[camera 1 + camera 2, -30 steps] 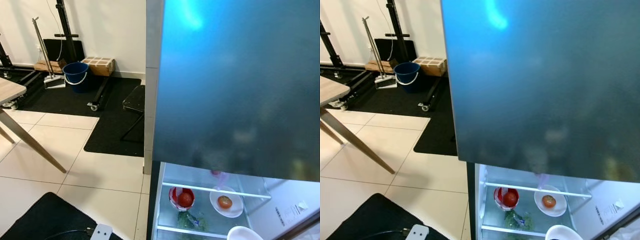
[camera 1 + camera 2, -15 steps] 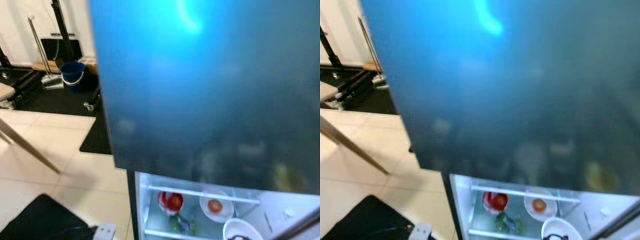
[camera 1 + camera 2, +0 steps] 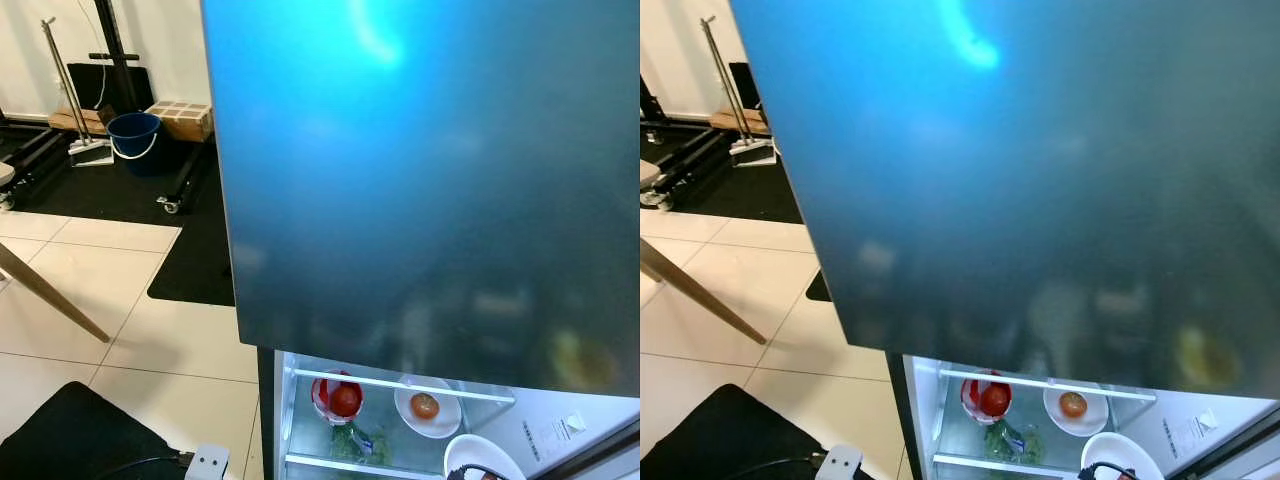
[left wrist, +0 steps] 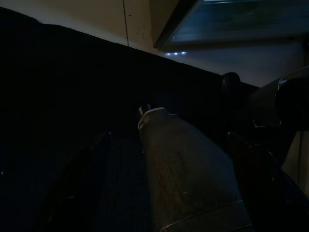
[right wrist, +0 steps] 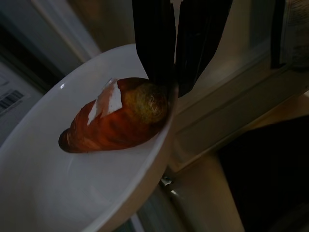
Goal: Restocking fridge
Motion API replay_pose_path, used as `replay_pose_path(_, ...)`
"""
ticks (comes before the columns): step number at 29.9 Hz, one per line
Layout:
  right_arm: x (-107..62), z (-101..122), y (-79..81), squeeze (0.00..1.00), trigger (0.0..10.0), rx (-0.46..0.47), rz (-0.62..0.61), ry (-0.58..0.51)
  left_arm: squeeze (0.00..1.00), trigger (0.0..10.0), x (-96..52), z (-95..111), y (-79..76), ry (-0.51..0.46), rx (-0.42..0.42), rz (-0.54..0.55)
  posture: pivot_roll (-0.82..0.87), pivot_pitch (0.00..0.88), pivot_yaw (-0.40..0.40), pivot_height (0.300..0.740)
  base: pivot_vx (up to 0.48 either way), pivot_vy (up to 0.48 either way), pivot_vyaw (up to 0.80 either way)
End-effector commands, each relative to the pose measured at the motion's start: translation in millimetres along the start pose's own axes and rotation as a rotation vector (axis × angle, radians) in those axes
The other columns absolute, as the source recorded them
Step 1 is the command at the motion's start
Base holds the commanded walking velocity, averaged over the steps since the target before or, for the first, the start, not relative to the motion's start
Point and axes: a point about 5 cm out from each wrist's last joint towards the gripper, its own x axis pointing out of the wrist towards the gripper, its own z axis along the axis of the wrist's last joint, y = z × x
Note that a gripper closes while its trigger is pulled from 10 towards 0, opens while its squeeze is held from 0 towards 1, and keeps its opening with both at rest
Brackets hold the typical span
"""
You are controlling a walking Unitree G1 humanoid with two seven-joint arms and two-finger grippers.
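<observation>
Gripping the rim of a round white ceramic plate (image 5: pixel 72 159), the right hand (image 5: pixel 175 72) has its two black fingers pinched narrow over the edge, one inside and one outside. On the plate lies a reddish-orange sweet potato (image 5: pixel 113 118) with a pale patch on its skin, its blunt end just beside the fingers. That plate (image 3: pixel 482 462) sits low in front of the open fridge interior (image 3: pixel 390 415), in front and to the right of the glass shelf (image 3: pixel 400 385) that carries a red-patterned bowl with a tomato (image 3: pixel 336 396) and a small white dish with another tomato (image 3: pixel 427 406).

Glazed ceramic is probably stiff, slippery and breakable, and an edge hold leaves its weight hanging off one side; keeping it level matters, since the loose tuber could roll. A deeper bite on the rim would likely be steadier.

The right wrist view gives the grip and the tuber; the head views give the shelf layout and the large blue-tinted fridge door (image 3: pixel 420 170) overhead. The left wrist view is dark, so I cannot tell how the left hand stands.
</observation>
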Motion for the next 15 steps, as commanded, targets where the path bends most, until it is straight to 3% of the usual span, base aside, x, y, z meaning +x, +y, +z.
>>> replay_pose_path(1,-0.2,1.5,-5.7,0.0,10.0,-0.001,-0.02,-0.012,0.0,10.0,-0.5,-6.5,-2.1,0.02,-0.013,-0.003,0.04,0.0,-0.053,0.74,0.0,0.0,0.0)
replay_pose_path(6,0.1,24.9,-22.3,0.0,10.0,0.007,-0.073,-0.096,0.0,10.0,-1.0,0.1,2.7,-0.029,-0.05,0.016,0.04,0.0,-0.048,0.74,0.0,0.0,0.0)
replay_pose_path(15,-1.6,36.1,-38.0,0.0,10.0,-0.033,-0.113,-0.141,0.0,10.0,-1.7,10.9,9.1,-0.074,-0.028,0.009,0.04,0.0,-0.048,0.735,0.0,0.0,0.0)
